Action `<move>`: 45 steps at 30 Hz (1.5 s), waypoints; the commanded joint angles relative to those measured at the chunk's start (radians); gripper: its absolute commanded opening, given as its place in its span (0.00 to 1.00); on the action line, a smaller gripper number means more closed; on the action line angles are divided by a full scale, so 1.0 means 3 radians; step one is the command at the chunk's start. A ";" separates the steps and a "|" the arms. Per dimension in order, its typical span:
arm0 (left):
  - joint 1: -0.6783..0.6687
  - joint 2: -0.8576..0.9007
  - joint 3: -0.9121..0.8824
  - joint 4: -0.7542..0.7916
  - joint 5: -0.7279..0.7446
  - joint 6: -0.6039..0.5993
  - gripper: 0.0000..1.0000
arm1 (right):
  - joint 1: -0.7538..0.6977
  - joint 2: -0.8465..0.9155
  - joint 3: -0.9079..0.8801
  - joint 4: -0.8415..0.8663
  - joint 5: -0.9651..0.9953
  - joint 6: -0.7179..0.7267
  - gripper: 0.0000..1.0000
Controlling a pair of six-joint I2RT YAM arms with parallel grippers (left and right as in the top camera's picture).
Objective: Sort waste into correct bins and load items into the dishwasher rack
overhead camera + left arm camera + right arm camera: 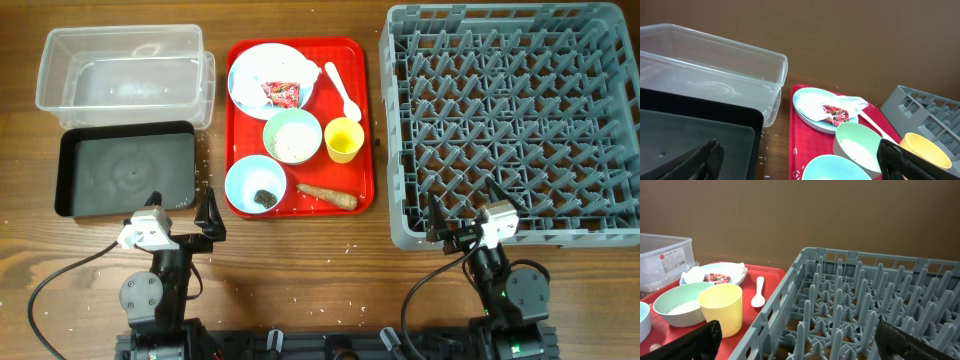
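On the red serving tray (352,110) lie a pale plate (250,72) with a red wrapper (281,93) and white tissue (300,70), a pale green bowl (292,136) with rice, a light blue bowl (255,185) with a dark lump (264,199), a yellow cup (343,140), a white spoon (342,91) and a carrot-like root (327,196). The clear tub (120,70) and black tray (125,170) stand left. The grey rack (515,120) stands right. My left gripper (182,218) is open by the black tray's near corner. My right gripper (465,225) is open at the rack's near edge.
Loose rice grains (205,160) lie on the wooden table between the black tray and the red tray, and near the front edge. Cables run from both arm bases at the bottom. The rack (865,305) holds nothing between its pegs.
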 commanded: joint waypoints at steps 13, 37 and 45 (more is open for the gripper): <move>-0.0015 0.0053 -0.0032 0.0003 -0.0032 0.0028 1.00 | -0.0001 0.0036 -0.0005 0.0009 0.0056 0.0022 1.00; -0.0015 0.0053 -0.0032 0.0003 -0.0032 0.0028 1.00 | -0.0001 0.0036 -0.0005 0.0009 0.0056 0.0024 1.00; -0.0015 0.0053 -0.0032 0.0005 -0.0031 0.0027 1.00 | -0.0001 0.0036 -0.0004 0.0281 -0.0251 0.0214 1.00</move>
